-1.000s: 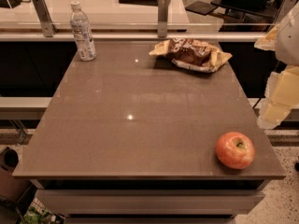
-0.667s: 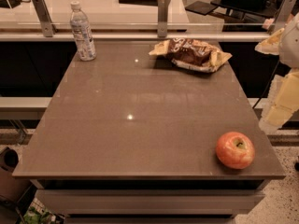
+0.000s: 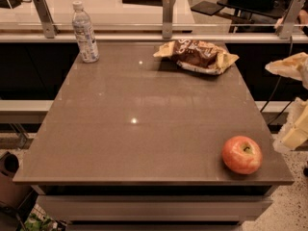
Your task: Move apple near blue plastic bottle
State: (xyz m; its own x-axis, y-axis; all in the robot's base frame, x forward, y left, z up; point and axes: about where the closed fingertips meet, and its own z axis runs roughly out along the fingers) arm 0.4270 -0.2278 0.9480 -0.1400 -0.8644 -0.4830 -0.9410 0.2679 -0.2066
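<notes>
The apple [image 3: 242,154], red-orange with a stem dimple, sits on the brown table [image 3: 144,129] near its front right corner. The blue plastic bottle [image 3: 85,32], clear with a white cap and pale label, stands upright at the table's far left corner. My gripper [image 3: 291,100] shows as pale yellowish-white parts at the right edge of the view. It is off the table's right side, to the right of the apple and above it, not touching it. It holds nothing that I can see.
A brown and yellow snack bag [image 3: 198,55] lies at the table's far right. A glass rail with metal posts [image 3: 167,14] runs behind the table. A dark bin [image 3: 9,177] stands on the floor at the lower left.
My gripper has moved downward at the right edge, closer to the apple's level. The apple, bottle and snack bag have not moved.
</notes>
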